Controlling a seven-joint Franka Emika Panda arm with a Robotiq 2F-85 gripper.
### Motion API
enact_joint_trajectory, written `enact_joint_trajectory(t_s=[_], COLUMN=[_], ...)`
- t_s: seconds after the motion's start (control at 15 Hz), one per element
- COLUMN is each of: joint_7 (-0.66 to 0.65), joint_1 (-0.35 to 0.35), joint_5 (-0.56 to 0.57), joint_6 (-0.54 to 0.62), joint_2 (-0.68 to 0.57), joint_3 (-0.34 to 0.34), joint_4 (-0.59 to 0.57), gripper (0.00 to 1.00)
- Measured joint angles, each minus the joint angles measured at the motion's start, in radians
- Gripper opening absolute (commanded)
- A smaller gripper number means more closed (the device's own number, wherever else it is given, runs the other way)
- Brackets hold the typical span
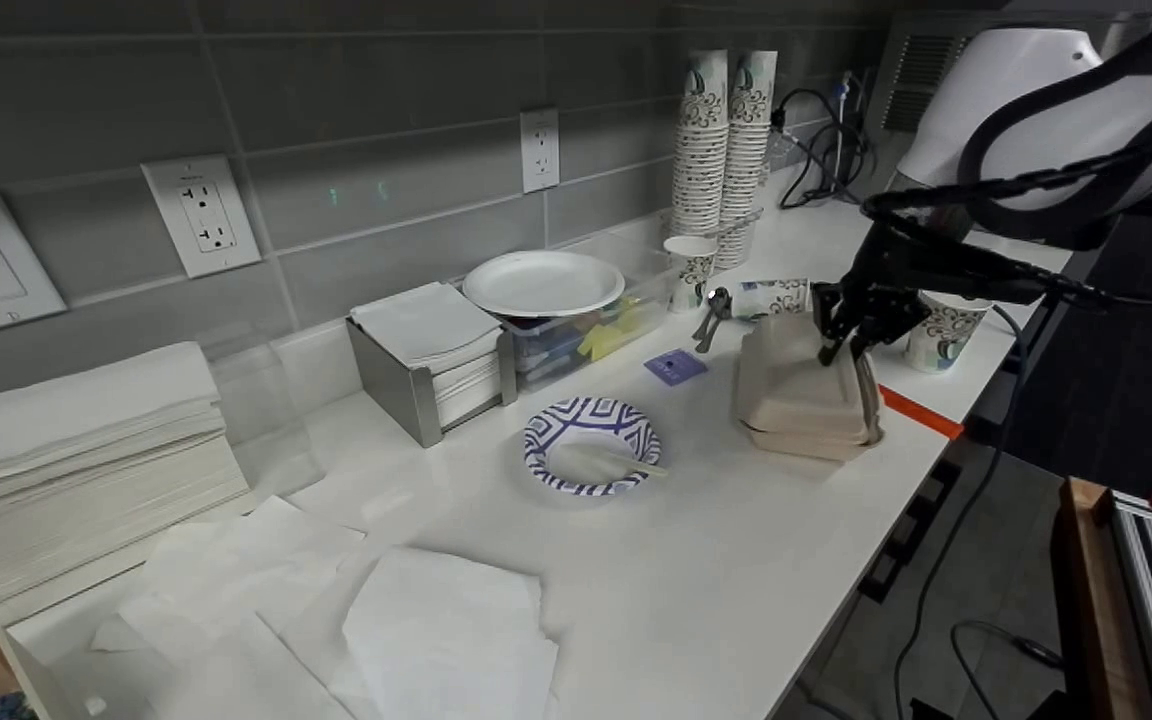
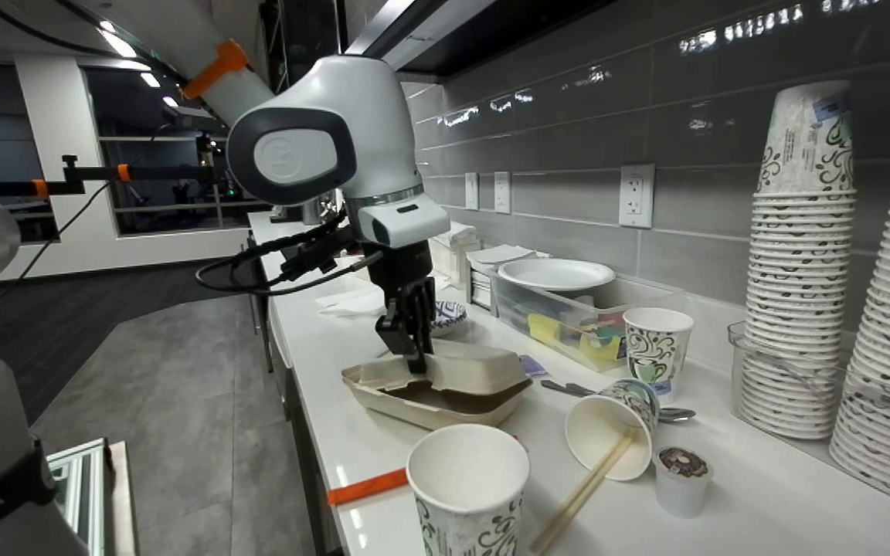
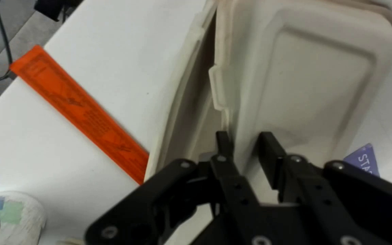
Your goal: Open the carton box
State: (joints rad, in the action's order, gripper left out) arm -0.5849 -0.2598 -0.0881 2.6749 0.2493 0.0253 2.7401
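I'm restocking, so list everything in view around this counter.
counter: 1, white, along tiled wall
wall plates: 3, white, on wall
towel stack: 1, white, by wall
loose sheets: several, white, near towels
napkin holder: 1, grey, by wall
bin: 1, clear, beside holder
plate: 1 visible, white, atop bin
bowl: 1, blue-patterned, mid-counter
utensil: 1, pale, in bowl
carton box: 1, tan, near edge
small packet: 1, purple, near carton box
long packet: 1, orange, counter edge
cup stacks: 2, white, by wall
loose cups: 3, white, around carton box
chopsticks: seemingly 2, tan, in tipped cup
coffee pod: 1, white, by tipped cup
cutlery: count unclear, grey, by tipped cup
arm: 1, white, over counter
gripper: 1, black, at carton box
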Motion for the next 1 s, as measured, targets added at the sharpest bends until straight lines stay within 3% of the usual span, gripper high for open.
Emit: enact_joint_trajectory(t_s=[0.4,0.47,0.87,1.0], joint_7=[-0.023,-0.023,-0.022,-0.018], joint_1=[0.006,0.009,0.012,0.012], joint_5=[0.139,0.154,0.212,0.209], joint_6=[-0.214,-0.242,-0.300,-0.298], joint_2=[0.099,0.107,0.108,0.093], joint_3=[-0.072,-0.082,-0.095,-0.073], joint_4=[-0.063,-0.078,-0.121,-0.117], gripper=[0.11,0.22,0.65,0.71])
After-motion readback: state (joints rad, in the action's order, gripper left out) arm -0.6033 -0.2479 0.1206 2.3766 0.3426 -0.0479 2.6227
